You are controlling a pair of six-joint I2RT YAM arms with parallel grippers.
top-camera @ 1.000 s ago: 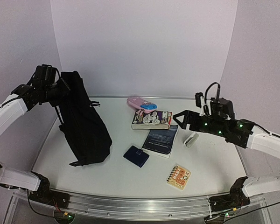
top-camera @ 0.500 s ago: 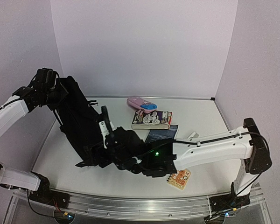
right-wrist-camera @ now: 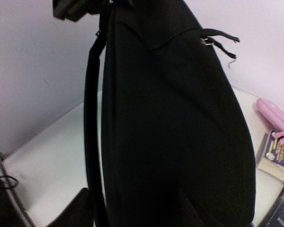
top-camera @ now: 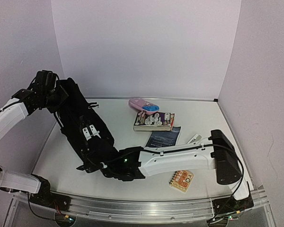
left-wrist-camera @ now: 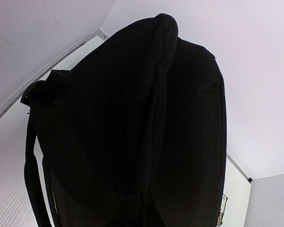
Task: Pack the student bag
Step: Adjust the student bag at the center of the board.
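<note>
Right arm [top-camera: 180, 158] has swung from the table's [top-camera: 213, 118] right side across to the bag [top-camera: 78, 118]. Right hand [top-camera: 90, 132] is at the bag's front, grip not determinable. Left hand [top-camera: 54, 94] is clenched on the bag top, holding it upright at table left. Risk: a right-hand tug strips fabric from the left hand, or pinches both walls shut.

**Matt cloth, smooth table, paper covers**

The student bag [top-camera: 83, 123] at my right fingers [top-camera: 86, 133] is matt black cloth, coarsely woven, and its straps are the same. To the right of those fingers, the table [top-camera: 208, 118] is smooth, dull white. The pencil case [top-camera: 143, 105] looks like smooth pink plastic. The paperback [top-camera: 154, 121] and spiral notebook [top-camera: 181, 179] have printed paper covers.
</note>
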